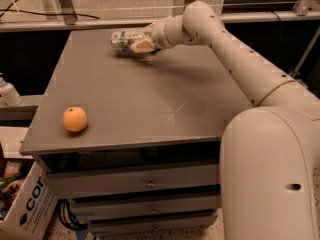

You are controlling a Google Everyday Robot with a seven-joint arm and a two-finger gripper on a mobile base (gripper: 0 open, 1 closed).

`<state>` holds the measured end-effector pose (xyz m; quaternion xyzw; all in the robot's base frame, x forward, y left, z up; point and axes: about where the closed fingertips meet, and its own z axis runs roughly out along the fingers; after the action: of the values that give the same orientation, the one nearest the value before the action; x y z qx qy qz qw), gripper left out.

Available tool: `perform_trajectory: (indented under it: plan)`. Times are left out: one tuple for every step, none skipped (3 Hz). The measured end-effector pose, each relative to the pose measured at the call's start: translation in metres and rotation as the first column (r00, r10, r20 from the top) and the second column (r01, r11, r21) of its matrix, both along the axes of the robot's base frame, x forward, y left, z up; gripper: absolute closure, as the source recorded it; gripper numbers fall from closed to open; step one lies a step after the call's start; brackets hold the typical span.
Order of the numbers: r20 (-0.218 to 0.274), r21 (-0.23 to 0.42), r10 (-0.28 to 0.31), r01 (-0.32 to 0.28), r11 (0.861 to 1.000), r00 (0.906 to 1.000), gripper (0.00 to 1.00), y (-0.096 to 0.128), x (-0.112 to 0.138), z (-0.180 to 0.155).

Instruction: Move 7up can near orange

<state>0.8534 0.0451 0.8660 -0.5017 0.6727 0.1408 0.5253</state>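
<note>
The 7up can [121, 38], silver-white with green marks, lies on its side at the far middle of the grey table [150, 99]. My gripper [136, 42] reaches in from the right and is shut on the can, with a beige finger [141, 46] across its near side. The can seems to hang just above the tabletop, with a shadow under it. The orange [75, 119] sits near the table's front left corner, far from the can and the gripper.
My white arm [240, 64] crosses the table's right side, and its bulky base [270, 174] stands at the front right. A cardboard box [25, 204] is on the floor at the left. A white bottle [7, 91] stands left of the table. Drawers [150, 184] are below the top.
</note>
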Motion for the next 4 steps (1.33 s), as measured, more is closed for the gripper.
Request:
perform_trajectory:
  plan:
    - [-0.058,0.035,0.032,-0.030,0.999,0.9978,1.00,-0.004,-0.031,0.009]
    - [-0.132,0.055,0.061,-0.054,0.997,0.9894,1.00,-0.019,-0.063,0.015]
    - [-0.220,0.096,0.090,-0.070,0.993,0.9714,1.00,-0.042,-0.093,0.021]
    - [-0.314,0.115,0.152,-0.121,0.986,0.9374,1.00,-0.050,-0.127,0.022]
